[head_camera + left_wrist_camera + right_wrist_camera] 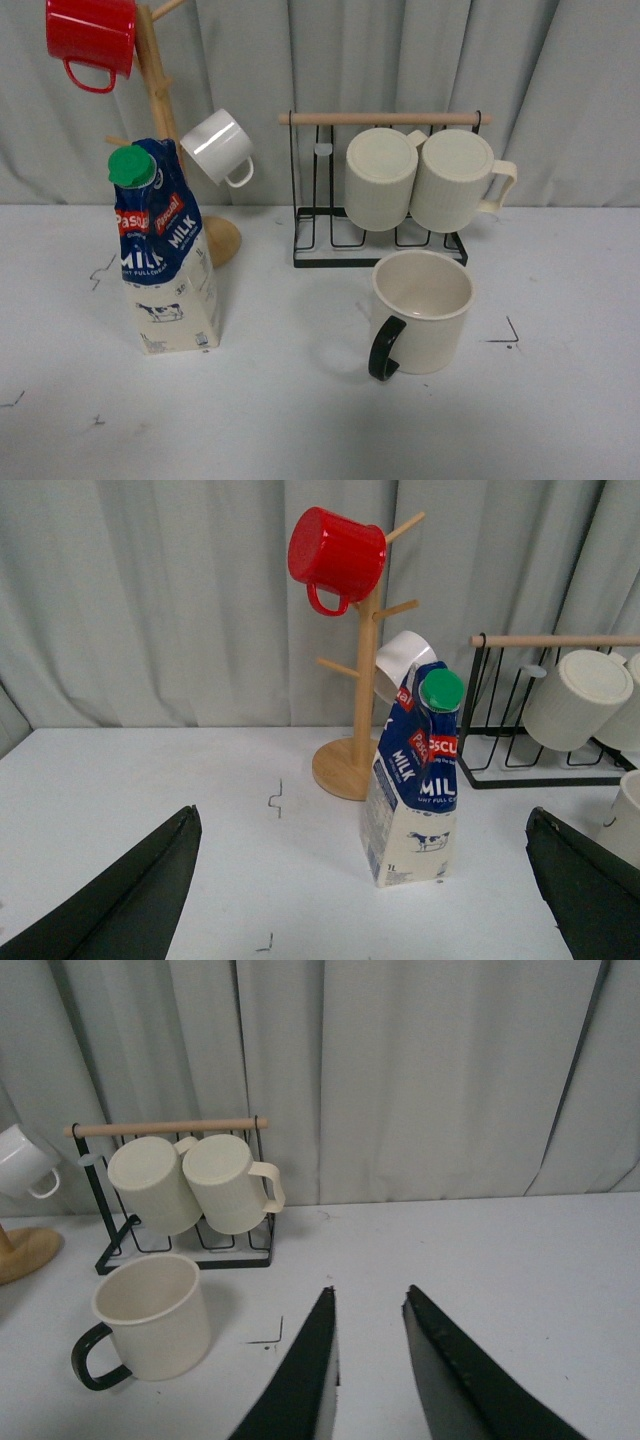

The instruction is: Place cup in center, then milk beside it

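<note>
Standing upright a little right of centre in the lower half of the front view, the cup (422, 312) sits just before the rack (330, 118), its handle toward the camera. The milk (165, 250) stands at the left of the frame, close to the tree (150, 70). Neither arm shows here. Each thing seems set on the side of the arm meant to take it. Whether the cup already counts as centred I cannot say.

From the left wrist, the left gripper (362, 813) is spread wide and empty, with the milk straight ahead and apart from both fingers. I judge that spread suits the carton's width.

From the right wrist, the right gripper (370, 1292) shows only a narrow gap and holds nothing. The cup stands well off to one side, by the rack.
</note>
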Controlling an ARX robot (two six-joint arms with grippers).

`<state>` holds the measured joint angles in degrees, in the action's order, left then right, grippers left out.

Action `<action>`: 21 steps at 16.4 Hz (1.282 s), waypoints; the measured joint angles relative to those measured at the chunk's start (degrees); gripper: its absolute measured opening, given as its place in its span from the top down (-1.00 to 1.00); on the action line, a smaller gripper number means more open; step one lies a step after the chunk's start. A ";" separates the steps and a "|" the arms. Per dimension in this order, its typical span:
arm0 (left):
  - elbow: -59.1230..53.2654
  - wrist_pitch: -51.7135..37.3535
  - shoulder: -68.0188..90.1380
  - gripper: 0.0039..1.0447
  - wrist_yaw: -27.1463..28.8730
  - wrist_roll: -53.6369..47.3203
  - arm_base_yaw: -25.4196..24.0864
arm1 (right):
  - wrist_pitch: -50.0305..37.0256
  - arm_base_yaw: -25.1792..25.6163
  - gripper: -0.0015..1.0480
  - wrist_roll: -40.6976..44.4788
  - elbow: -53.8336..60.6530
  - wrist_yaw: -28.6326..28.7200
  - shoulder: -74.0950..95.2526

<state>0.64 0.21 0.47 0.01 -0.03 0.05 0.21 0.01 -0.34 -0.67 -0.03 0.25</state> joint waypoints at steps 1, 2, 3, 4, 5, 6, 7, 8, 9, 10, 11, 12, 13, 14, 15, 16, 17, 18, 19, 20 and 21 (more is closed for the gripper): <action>0.00 0.00 0.00 -0.88 0.00 0.00 0.00 | 0.00 0.00 0.24 0.00 0.00 0.00 0.00; 0.00 0.00 0.00 -0.88 0.00 0.00 0.00 | 0.00 0.00 0.00 0.00 0.00 0.00 0.00; 0.00 0.00 0.00 -0.88 0.00 0.00 0.00 | 0.00 0.00 -0.28 0.00 0.00 0.00 0.00; 0.00 0.00 0.00 -0.88 0.00 0.00 0.00 | 0.00 0.00 -0.49 0.00 0.00 0.00 0.00; 0.39 1.99 0.39 -0.88 0.85 0.33 0.31 | 0.00 0.00 -0.62 0.00 0.00 0.00 0.00; 2.73 7.87 3.41 -0.88 4.20 2.34 2.08 | 0.04 0.00 -0.80 0.00 0.00 -0.02 0.00; 5.33 10.32 9.81 -0.88 7.41 4.28 4.39 | 0.00 0.00 -0.91 -0.07 0.00 -0.07 0.00; 7.39 6.43 17.07 -0.88 8.07 5.42 6.10 | -0.04 0.00 -0.88 0.00 0.00 0.04 0.00; 8.79 1.53 22.91 -0.88 8.31 5.75 7.04 | -0.04 0.00 -0.86 0.02 0.00 0.04 0.00; 9.88 -3.39 28.61 -0.88 8.57 5.79 7.76 | 0.00 0.00 -0.88 0.00 0.00 0.00 0.00; 12.04 -11.19 39.28 -0.88 9.35 5.42 9.57 | -0.02 0.00 -0.87 0.00 0.00 0.02 0.00; 14.38 -17.77 49.24 -0.88 10.62 4.17 11.72 | -0.02 0.00 -0.87 0.00 0.00 0.02 0.00; 16.20 -21.62 56.02 -0.88 10.75 3.58 12.63 | -0.02 0.00 -0.87 0.02 0.00 0.02 0.00; 18.38 -25.35 63.49 -0.88 11.74 2.69 13.33 | 0.00 0.00 -0.87 0.00 0.00 0.02 0.00; 21.05 -27.21 70.40 -0.88 12.17 2.01 14.03 | -0.02 0.00 -0.87 0.00 0.00 0.02 0.00; 23.63 -27.78 76.02 -0.88 12.15 1.16 14.80 | 0.00 0.00 -0.87 0.00 0.00 0.02 0.00; 24.90 -27.71 78.84 -0.88 11.85 0.83 15.02 | -0.02 0.00 -0.87 0.00 0.00 0.02 0.00; 25.83 -27.76 80.70 -0.88 11.82 0.59 15.08 | -0.02 0.00 -0.87 0.00 0.00 0.02 0.00; 26.60 -28.15 81.99 -0.88 11.78 0.55 15.08 | 0.00 0.00 -0.87 0.00 0.00 0.02 0.00; 27.78 -28.33 83.36 -0.88 11.89 0.57 15.06 | -0.02 0.00 -0.87 0.00 0.00 0.02 0.00; 27.98 -28.48 83.65 -0.88 12.00 0.57 15.06 | -0.02 0.00 -0.87 0.00 0.00 0.02 0.00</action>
<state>28.62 -28.27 84.12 12.01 0.54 15.11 0.19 0.01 -0.34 -0.67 -0.01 0.25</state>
